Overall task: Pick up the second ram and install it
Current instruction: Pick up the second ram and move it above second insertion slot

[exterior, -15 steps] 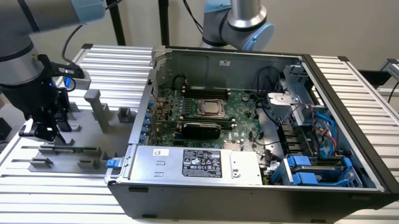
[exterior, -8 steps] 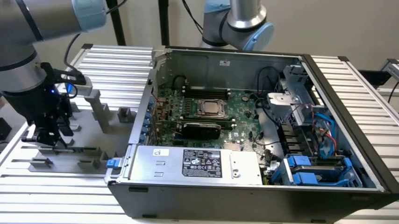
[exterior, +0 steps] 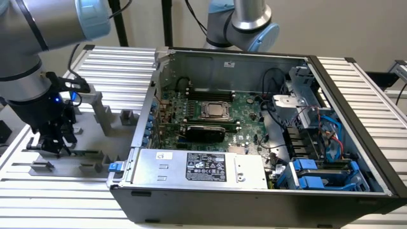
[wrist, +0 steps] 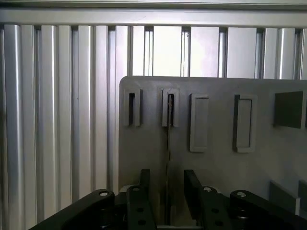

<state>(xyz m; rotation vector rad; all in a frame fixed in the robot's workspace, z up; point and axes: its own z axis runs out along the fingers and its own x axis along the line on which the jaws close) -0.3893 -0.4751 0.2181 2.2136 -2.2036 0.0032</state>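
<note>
The gripper (wrist: 167,175) stands partly open. Its two dark fingers (wrist: 192,191) sit one on each side of the second ram (wrist: 168,143), with a strip of gray showing between each finger and the board, so nothing is clamped and nothing is held. The second ram stands on its long edge, seen as a thin dark line. Its far end sits in the slot of a small gray block (wrist: 170,108) on the gray fixture plate (wrist: 220,167), and a similar slotted block (wrist: 132,108) stands just beside it. In the exterior view the tool hangs low over this plate at the exterior view's left, and the green stick reaches out from under it toward the computer case (exterior: 254,202). Taller gray fixture blocks (exterior: 102,112) rise from the plate between the arm and the case. Plate and case both rest on a ribbed aluminium table (exterior: 64,205). The case lies open, showing the green motherboard (exterior: 245,107) with its silver CPU socket (exterior: 215,110), a labelled power supply (exterior: 203,167) along the near wall, and blue drive bays (exterior: 324,174) at the exterior view's right. Behind the case stands an arm section with a pale blue cap (exterior: 248,24), in front of a plain pale wall (exterior: 337,28).
</note>
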